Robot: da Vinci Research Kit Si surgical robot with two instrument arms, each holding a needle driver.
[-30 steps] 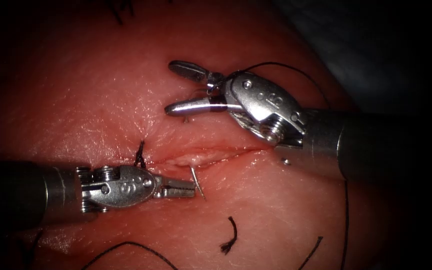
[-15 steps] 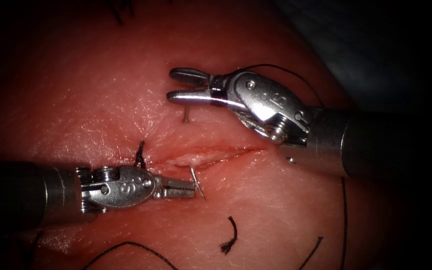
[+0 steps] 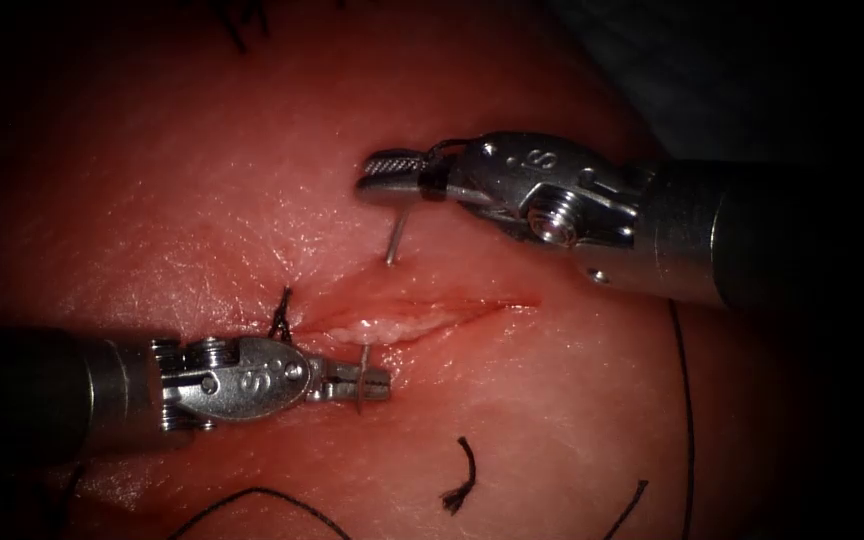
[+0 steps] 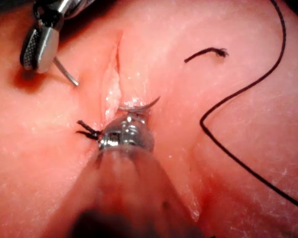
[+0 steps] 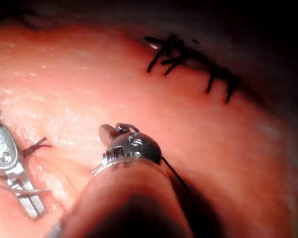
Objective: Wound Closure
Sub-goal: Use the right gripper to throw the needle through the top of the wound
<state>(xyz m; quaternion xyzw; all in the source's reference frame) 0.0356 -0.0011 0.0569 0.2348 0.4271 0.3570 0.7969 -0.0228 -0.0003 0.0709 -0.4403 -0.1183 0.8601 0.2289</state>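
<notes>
1. A stamped mark is borne by each tool's clevis in the endoscope view: on the left one it reads something like an "S" followed by small characters, on the right one something like "8"; neither can be read with certainty.
2. The left gripper (image 3: 372,381) is seen closed under the needle (image 3: 362,378) near its point end, just below the cut (image 3: 402,318); the thin steel piece crosses the jaws almost upright, with a short length standing out above and below them.
3. In the left wrist view the same is shown: the needle's pointed end (image 4: 139,105) curves out of the tissue (image 3: 202,200) at the edge of the cut and passes over the left gripper's jaws, not clamped.
4. The right gripper (image 3: 392,180) is closed on the needle's other end (image 3: 395,238) above the cut (the shank hangs from the jaws down into the tissue), so the needle's middle lies buried beneath the wound.
5. The thread (image 3: 687,420) is seen leaving the right gripper's base and trailing down the right side of the field.
6. A tied stitch (image 3: 280,315) sits at the cut's left end, just above the left tool.
7. A loose cut end of thread (image 3: 462,475) lies on the tissue below the cut, apart from both tools.
</notes>
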